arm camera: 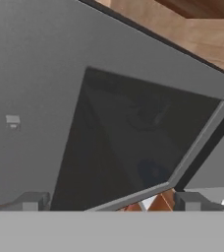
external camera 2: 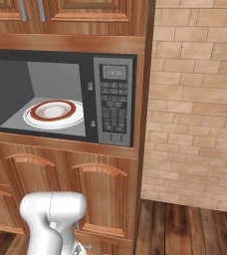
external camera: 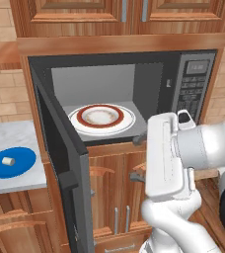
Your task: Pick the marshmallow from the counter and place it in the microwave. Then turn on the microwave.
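Tiny white marshmallow (external camera: 7,161) sits on round blue plate (external camera: 11,162) atop marble counter (external camera: 11,134), left of wide-open grey microwave (external camera: 134,84). Claw (arm camera: 111,202) spread, empty, facing door. Pick, placement, start all remaining.

We see the microwave (external camera 2: 60,99) built in under wooden upper cabinets (external camera 2: 65,15), cavity open to us; white red-rimmed plate (external camera 2: 54,112) lies flat on its floor; keypad (external camera 2: 114,102) sits right of the cavity; brown cabinet doors (external camera 2: 85,194) below; brick wall (external camera 2: 197,99) to the right, over plank floor (external camera 2: 190,229); white arm (external camera 2: 51,219) rises at lower left.
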